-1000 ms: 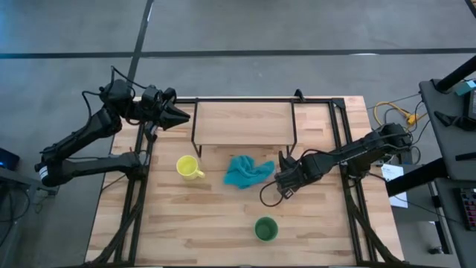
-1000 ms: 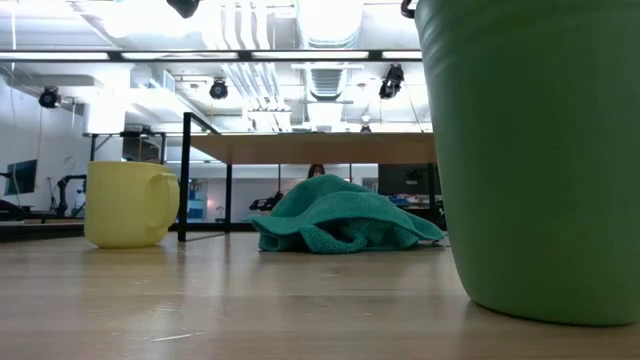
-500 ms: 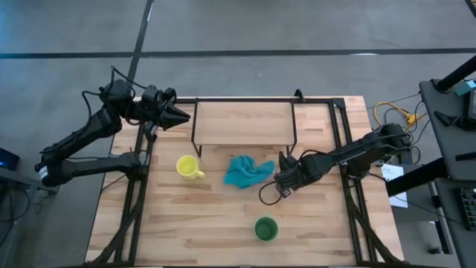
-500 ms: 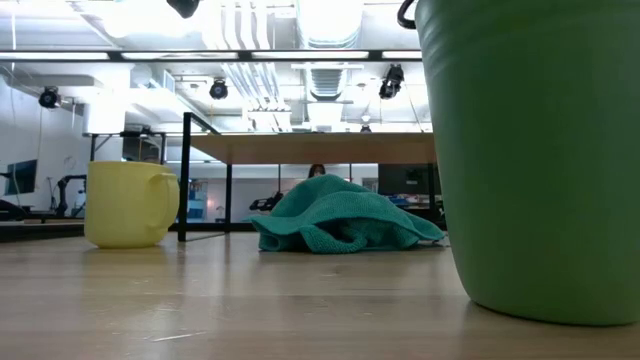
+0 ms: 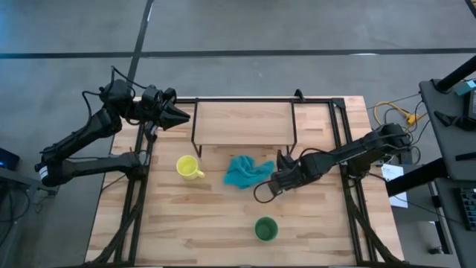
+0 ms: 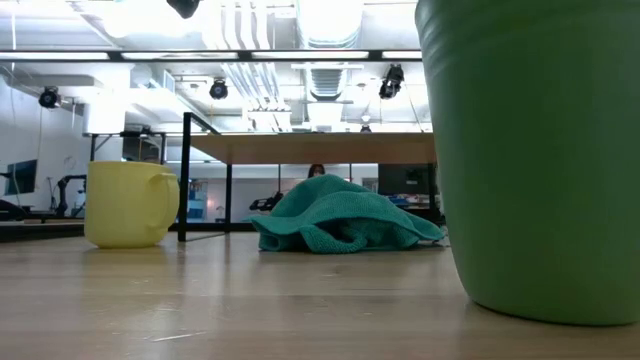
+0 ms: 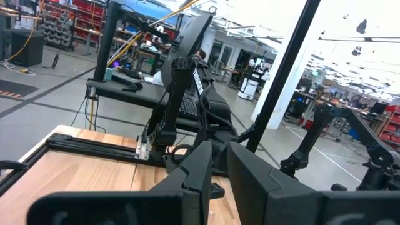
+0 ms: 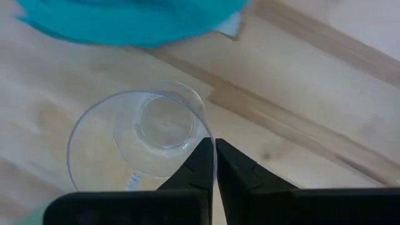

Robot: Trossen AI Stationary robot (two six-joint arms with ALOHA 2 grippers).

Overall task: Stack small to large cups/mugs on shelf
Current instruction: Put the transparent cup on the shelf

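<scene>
The small clear glass cup (image 8: pixel 140 137) stands mouth up next to the teal cloth (image 8: pixel 131 22), and my right gripper (image 8: pixel 214 156) is shut on it. In the high view the right gripper (image 5: pixel 281 177) covers the glass. The yellow mug (image 5: pixel 188 167) rests on its base left of the cloth (image 5: pixel 245 171). Toward the near edge, the green cup (image 5: pixel 265 228) stands on its base and fills the right of the low view (image 6: pixel 540 160). The light-wood shelf (image 5: pixel 242 123) stands at the far edge. My left gripper (image 5: pixel 186 115) waits shut, level, at the shelf's left end. My right gripper pinches the glass cup's rim (image 8: pixel 203 128) on the side away from the cloth. One finger (image 8: pixel 190 175) stands inside the cup and the other outside. The fingers come from above, pointing down. The cup is upright; whether its base is on the table I cannot tell.
The cloth lies bunched at mid-table, just in front of the shelf's black legs (image 6: pixel 186 175). Black frame rails (image 5: pixel 346 149) run along both table sides. Bare wood lies between the yellow mug (image 6: pixel 125 203) and the green cup.
My right gripper has shifted a little toward the table's left and closed. The cable loop hanging below its wrist has moved left with it. The left arm, mug, green cup and cloth have kept still.
</scene>
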